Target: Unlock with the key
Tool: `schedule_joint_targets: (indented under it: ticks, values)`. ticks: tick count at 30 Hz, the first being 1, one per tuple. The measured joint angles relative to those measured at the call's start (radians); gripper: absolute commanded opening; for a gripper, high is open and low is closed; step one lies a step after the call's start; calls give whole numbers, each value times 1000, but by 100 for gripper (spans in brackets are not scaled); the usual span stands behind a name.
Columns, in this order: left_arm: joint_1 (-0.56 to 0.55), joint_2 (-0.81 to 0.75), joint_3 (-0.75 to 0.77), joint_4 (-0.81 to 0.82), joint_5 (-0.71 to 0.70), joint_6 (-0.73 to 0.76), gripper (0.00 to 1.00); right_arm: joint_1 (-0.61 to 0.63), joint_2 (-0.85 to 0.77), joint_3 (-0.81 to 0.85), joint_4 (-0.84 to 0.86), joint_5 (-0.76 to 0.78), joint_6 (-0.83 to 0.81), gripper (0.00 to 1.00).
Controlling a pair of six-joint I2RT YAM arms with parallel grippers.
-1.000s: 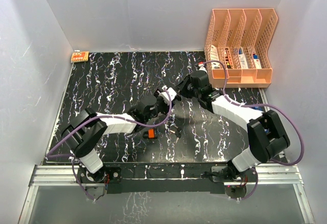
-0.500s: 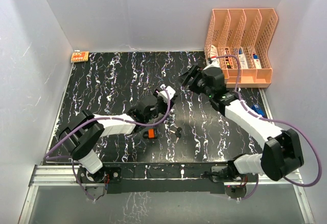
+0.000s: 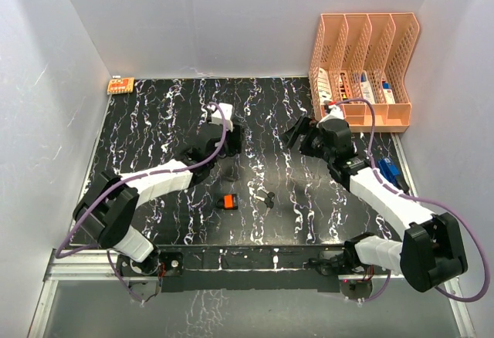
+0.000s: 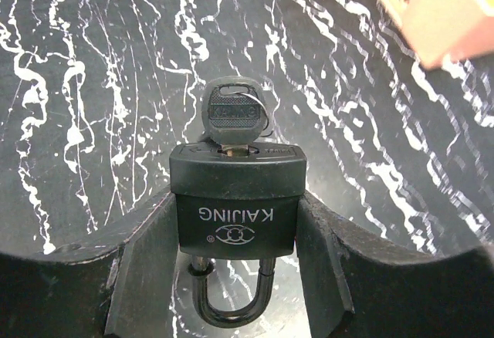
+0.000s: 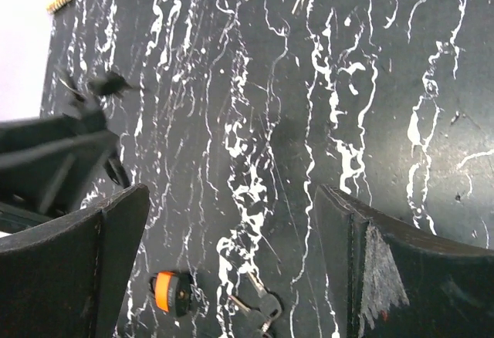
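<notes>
Observed: padlock [image 4: 235,211] clamped across its body by the left fingers [image 4: 143,276], held clear of the worktop [image 3: 154,122] — shackle toward the wrist, key [image 4: 231,114] seated in the keyway, long axis running straight out from the lock. Right fingers [image 5: 370,253] stand wide and empty — key lies to their left, well apart.

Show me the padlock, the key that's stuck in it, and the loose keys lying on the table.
padlock [image 4: 235,207], left wrist view, on the front of its black body.
key [image 4: 231,113], left wrist view, on its head above the padlock.
loose keys [image 3: 268,197], top external view, on the bunch's middle.
</notes>
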Motion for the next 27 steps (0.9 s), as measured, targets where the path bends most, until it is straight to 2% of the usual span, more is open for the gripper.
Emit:
schedule_joint_targets:
  ticks: [9, 22, 27]
  values:
    - [3, -8, 75, -55, -100, -182, 0, 6, -23, -111, 81, -58, -29, 91]
    - [3, 38, 157, -134, -71, -254, 0, 159, 52, -112, 179, -48, -32, 92]
    - [3, 39, 161, -153, -60, -264, 0, 180, 86, -109, 210, -42, -31, 92]
